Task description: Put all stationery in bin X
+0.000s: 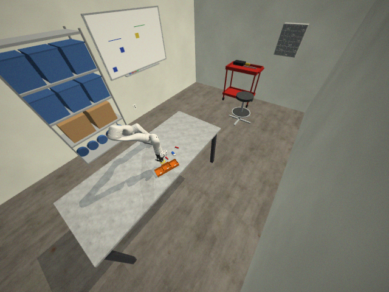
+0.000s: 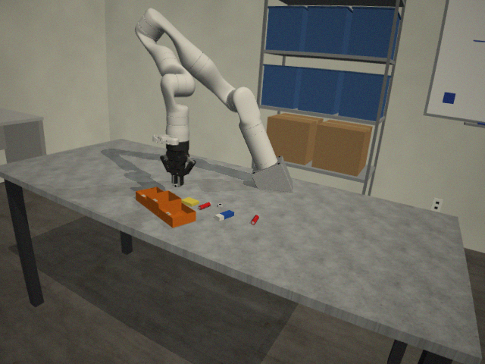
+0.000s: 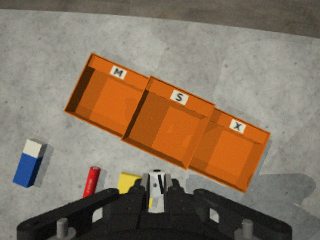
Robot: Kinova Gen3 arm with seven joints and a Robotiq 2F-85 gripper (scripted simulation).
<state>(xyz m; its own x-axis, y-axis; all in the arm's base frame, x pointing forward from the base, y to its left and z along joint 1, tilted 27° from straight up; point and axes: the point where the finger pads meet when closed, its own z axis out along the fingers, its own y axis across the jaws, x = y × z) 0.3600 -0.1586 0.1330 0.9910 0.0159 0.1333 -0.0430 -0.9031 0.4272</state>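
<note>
Plainly, there is a small pale piece [image 3: 157,183] at the tips of the claw; what kind of thing it is I cannot tell, only that it is pale with a dark mark. The claw hangs above the surface [image 2: 313,243], just off the long side of a row of three orange bins, opposite S [image 3: 170,127]. M [image 3: 107,97] is the far end of the row from X. X looks bare inside.

Beside the row lie a yellow block [image 3: 128,181], a red cylinder [image 3: 91,181] and a blue-and-white eraser [image 3: 29,162].

Only the wrist view gives the bin letters. The exterior view shows what it misses: the claw [image 2: 178,181] pointing straight down clear of the bins, a tiny white ring [image 2: 220,204] and a second red cylinder [image 2: 255,219]. From the top view these are mere specks.
</note>
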